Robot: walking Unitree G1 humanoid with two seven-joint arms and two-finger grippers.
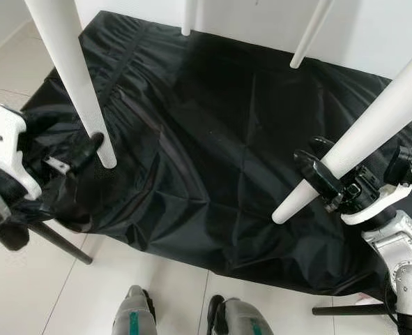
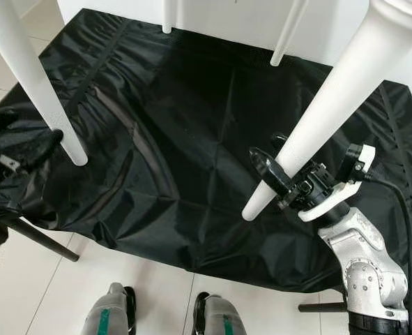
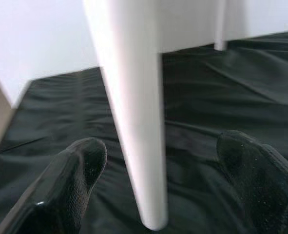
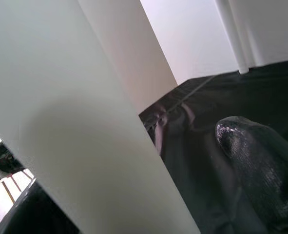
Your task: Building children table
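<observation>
Between the right hand's [image 2: 284, 183] fingers runs a white table leg [image 2: 317, 118].

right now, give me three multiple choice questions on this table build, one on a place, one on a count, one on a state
1. What lies beneath the white table legs?
A. black cloth
B. wooden bench
C. red carpet

2. How many white legs are in the head views?
A. two
B. four
C. six

3. How is the right gripper?
A. hanging idle
B. open round a leg
C. holding a screwdriver

Answers:
1 A, the black cloth spreads beneath them.
2 B, two near legs, two far.
3 B, the right gripper has fingers either side of the near right leg; the left gripper straddles the near left leg, apart.
</observation>
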